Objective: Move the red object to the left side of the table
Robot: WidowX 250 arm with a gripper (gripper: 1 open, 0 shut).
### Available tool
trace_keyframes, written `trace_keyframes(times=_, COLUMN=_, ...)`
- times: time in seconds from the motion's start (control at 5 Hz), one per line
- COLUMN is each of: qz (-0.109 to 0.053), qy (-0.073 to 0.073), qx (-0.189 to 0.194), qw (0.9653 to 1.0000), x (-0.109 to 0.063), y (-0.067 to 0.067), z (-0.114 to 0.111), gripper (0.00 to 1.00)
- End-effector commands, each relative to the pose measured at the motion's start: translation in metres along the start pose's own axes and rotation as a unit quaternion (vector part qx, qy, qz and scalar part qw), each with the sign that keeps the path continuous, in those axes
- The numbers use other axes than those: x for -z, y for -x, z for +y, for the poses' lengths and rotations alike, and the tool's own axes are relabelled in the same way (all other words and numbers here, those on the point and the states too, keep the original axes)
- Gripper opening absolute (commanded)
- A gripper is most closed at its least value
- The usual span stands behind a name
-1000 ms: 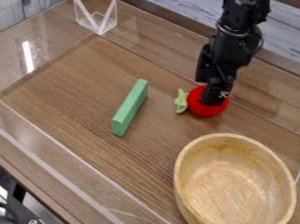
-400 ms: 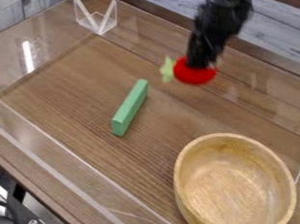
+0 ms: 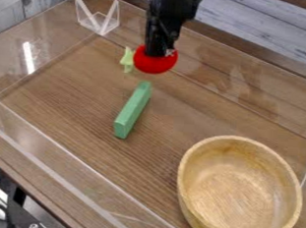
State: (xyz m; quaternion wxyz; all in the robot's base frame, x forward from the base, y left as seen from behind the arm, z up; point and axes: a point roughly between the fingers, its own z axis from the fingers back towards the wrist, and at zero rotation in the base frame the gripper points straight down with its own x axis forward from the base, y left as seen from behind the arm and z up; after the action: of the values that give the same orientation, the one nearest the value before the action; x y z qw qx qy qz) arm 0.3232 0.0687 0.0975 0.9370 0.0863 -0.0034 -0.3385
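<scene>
The table point(image 3: 61, 139) spreads below the gripper, brown wood grain fenced by low clear walls point(image 3: 28, 58), with open board out to the gripper's left. Well off to its lower right sits the wooden bowl point(image 3: 240, 191), the biggest loose thing here and out of the way. Just beneath and slightly to the left of the gripper lies the green block point(image 3: 133, 110), a long bar angled across the board. The arm point(image 3: 170, 14) comes down from the top edge, pointing nearly straight down, and ends in the gripper point(image 3: 156, 55), whose jaws are clamped on the red object point(image 3: 154, 60) — a small matte ball with a green leafy stub point(image 3: 125, 58) sticking out to the left. The ball appears to hang clear of the wood, though its exact height is hard to read from this one view.

The carry looks underway but not finished. To do it well, I would hold the squeeze steady, carry the ball high enough to pass over the green block rather than clip it, travel leftward toward the open board, stop short of the clear wall, and lower it until it rests before letting go — a round thing dropped from height will likely roll
</scene>
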Motion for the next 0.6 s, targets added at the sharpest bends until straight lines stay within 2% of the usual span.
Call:
trace_keyframes(times=0.0, qz=-0.029, qy=-0.032, qx=-0.028, qw=0.9987, x=-0.0333, y=0.0065, z=0.0199, gripper=0.0)
trace_keyframes(times=0.4, qz=-0.04, qy=-0.023, qx=-0.059, qw=0.9972, x=-0.039, y=0.0037, z=0.0282, gripper=0.0)
